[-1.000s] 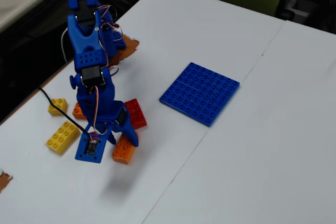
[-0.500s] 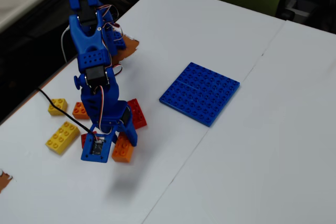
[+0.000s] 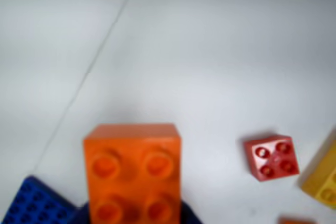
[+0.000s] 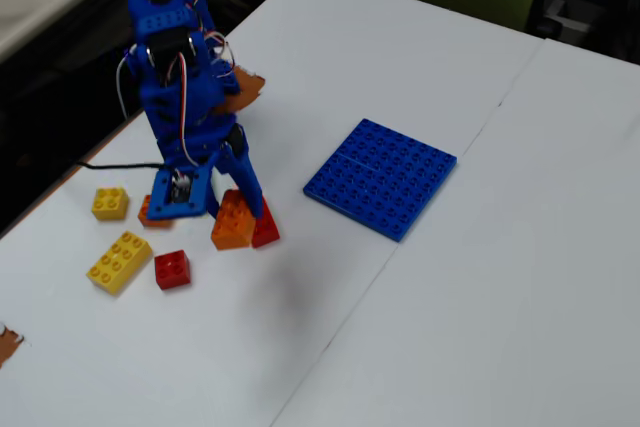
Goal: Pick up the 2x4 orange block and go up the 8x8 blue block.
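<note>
Fixed view: the blue arm is bent low over the left part of the white table [image 4: 480, 277], its gripper [image 4: 238, 209] down at the 2x4 orange block [image 4: 232, 221], which sits tilted with a long red brick [image 4: 266, 228] touching its right side. The fingers look closed around the orange block, though whether it is off the table I cannot tell. The 8x8 blue block [image 4: 381, 176] lies flat, well apart to the right. To the left are a small yellow brick [image 4: 110, 203], a long yellow brick [image 4: 119, 261] and a small red brick [image 4: 172, 269]. In the wrist view the orange block [image 3: 132, 174] fills the lower centre, studs facing the camera, with the blue plate's corner [image 3: 34, 203] at the lower left and the red brick [image 3: 271, 157] to the right.
</note>
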Controlling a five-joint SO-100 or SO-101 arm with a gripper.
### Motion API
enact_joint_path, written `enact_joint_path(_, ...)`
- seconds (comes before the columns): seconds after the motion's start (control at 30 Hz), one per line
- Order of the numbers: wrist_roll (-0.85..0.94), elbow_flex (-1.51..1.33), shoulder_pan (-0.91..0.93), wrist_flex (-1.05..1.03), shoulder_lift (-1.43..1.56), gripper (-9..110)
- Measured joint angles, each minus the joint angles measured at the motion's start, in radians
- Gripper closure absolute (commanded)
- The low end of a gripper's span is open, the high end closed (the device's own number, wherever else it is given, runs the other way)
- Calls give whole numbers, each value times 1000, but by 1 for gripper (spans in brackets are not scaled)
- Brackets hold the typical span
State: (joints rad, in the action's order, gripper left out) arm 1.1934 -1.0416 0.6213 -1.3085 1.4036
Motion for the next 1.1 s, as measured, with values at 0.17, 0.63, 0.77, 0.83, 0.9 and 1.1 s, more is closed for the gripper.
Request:
enact_joint_path(0.17,132,140,-25,-213,120,101)
enact_joint_path(0.63,110,528,-337,-416,232,101)
enact_joint_path(0.77,32,612,-457,-419,183,101)
enact_joint_path(0.83,-20,624,-523,-419,143,101)
enact_joint_path(0.9,-58,640,-577,-428,86,101)
enact_joint_path(1.1,-86,667,-650,-428,-84,101)
